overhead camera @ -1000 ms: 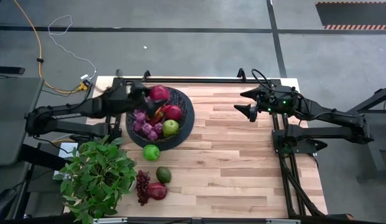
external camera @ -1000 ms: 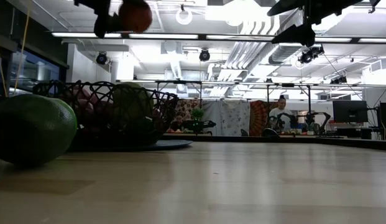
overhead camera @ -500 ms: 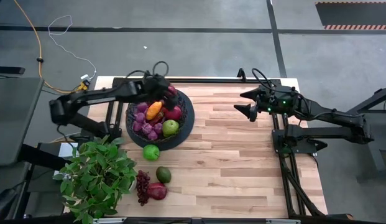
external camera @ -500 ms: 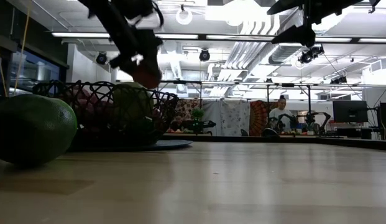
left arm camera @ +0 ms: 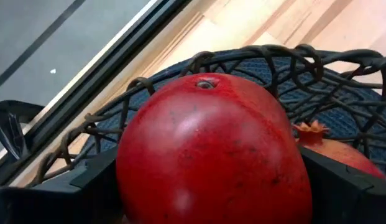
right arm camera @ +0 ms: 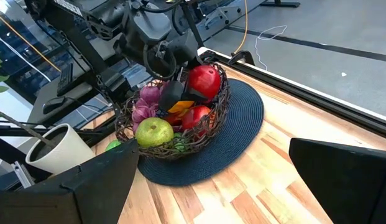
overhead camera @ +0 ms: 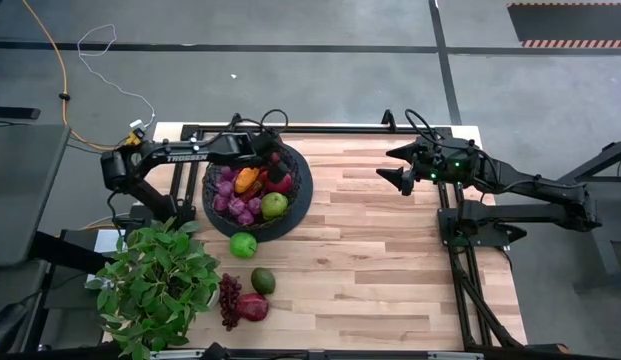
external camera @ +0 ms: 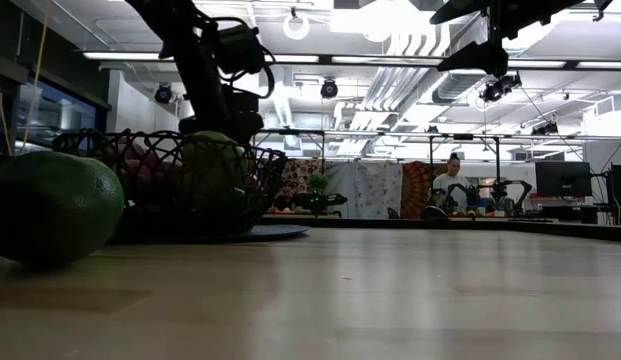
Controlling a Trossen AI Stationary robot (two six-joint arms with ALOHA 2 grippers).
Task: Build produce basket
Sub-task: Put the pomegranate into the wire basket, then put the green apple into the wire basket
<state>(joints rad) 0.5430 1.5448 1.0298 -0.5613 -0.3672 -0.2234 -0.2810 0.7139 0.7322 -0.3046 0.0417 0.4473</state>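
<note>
White lettering runs along the left arm (overhead camera: 180, 156) in the high view; it reads "TROSSEN"; no other text shows.

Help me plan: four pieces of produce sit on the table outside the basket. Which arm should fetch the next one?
Left. The left gripper holds a pomegranate over the basket, beside the green apple; the right gripper waits across the table.

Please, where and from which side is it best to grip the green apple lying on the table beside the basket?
Probably from straight above, a pincer closing across the middle of the green apple. It is round and lies free on the table, just outside the basket, with open wood on its other sides.
</note>
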